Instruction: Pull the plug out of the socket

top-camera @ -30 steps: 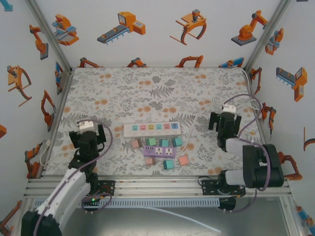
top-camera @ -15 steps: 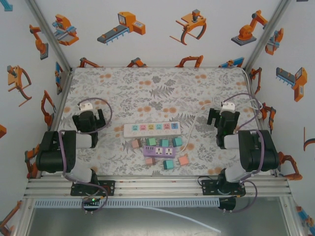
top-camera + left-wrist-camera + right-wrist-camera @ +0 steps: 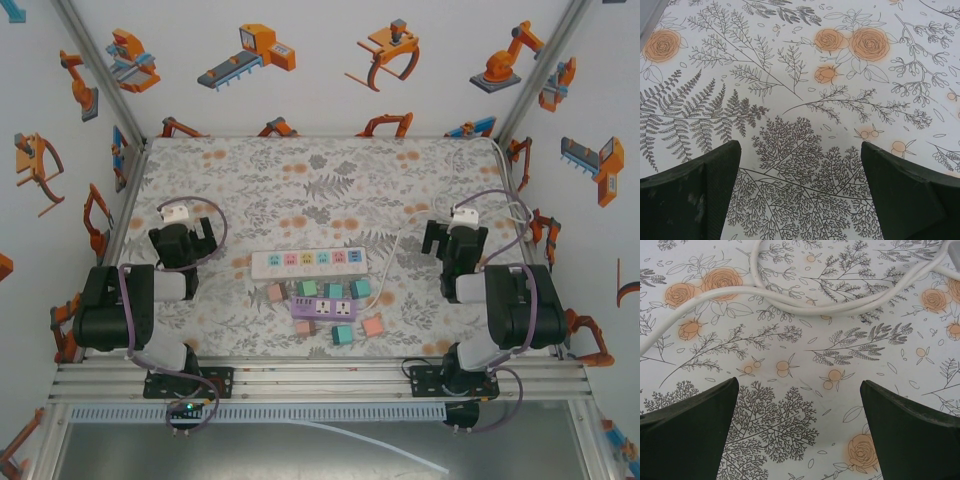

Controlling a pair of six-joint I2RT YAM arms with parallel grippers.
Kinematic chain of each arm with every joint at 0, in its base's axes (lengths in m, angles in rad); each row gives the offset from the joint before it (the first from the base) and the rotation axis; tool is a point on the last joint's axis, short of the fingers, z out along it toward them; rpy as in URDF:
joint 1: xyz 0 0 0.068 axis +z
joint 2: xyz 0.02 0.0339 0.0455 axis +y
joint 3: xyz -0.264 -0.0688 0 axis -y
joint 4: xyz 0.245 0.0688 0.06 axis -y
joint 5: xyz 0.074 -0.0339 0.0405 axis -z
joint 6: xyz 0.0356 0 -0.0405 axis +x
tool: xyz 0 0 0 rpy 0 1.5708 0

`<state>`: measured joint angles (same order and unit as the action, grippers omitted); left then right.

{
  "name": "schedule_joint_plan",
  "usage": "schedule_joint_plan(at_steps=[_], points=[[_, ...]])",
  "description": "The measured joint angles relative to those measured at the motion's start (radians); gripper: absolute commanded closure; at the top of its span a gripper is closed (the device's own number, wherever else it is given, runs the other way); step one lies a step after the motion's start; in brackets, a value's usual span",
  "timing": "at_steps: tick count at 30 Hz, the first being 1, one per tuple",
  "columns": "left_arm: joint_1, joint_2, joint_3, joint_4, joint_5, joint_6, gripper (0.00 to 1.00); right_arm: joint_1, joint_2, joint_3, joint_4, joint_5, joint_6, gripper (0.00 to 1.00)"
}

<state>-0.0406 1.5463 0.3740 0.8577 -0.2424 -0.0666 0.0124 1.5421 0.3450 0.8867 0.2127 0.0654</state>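
My left gripper [image 3: 800,150] and right gripper [image 3: 799,390] gape wide, grasping nothing; the white cable [image 3: 815,310] runs off-frame.

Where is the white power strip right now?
In the top view, the white power strip lies centrally, just beyond the purple strip, its cord trailing right.

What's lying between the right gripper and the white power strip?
Top view: a white cable crosses otherwise bare mat between the right gripper and the white power strip.
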Motion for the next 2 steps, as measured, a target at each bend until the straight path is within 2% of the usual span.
schedule_joint_plan(at_steps=[2], points=[[0.0, 0.0, 0.0, -0.001, 0.0, 0.0, 0.03, -0.006, 0.0, 0.0, 0.0, -0.004, 0.002, 0.01]])
